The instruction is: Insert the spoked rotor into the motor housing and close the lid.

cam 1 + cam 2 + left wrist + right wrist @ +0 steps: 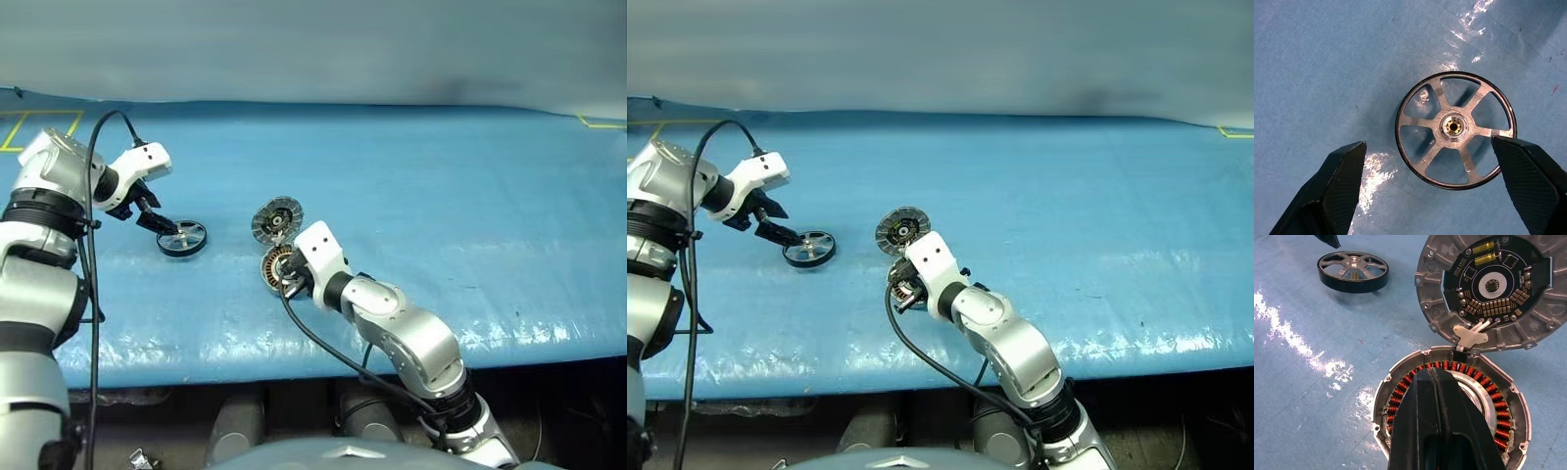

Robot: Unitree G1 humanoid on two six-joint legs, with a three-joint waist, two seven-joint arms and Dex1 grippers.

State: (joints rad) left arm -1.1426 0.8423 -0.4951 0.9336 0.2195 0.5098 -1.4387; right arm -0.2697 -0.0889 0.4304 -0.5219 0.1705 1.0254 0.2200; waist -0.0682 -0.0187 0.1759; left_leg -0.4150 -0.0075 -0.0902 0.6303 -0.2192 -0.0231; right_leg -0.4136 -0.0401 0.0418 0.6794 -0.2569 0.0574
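Observation:
The spoked rotor point(183, 238) lies flat on the blue sheet, a black ring with silver spokes and a brass-centred hub point(1454, 128). My left gripper point(160, 223) hangs open just above it, pointing steeply down, one finger point(1528, 176) at the ring's edge and the other beside it on the sheet. The motor housing point(273, 265) sits right of the rotor with its copper windings point(1498, 404) showing. Its lid point(276, 219) stands swung open behind it, circuit side point(1491, 284) up. My right gripper point(1432, 374) is shut, its tips resting over the housing's middle and hiding the centre.
A blue sheet point(460, 215) covers the table, and its front edge point(509, 352) runs well below the housing. Yellow tape marks point(29, 125) sit at the far left corner. A black cable point(93, 294) hangs along my left arm. Open sheet stretches to the right.

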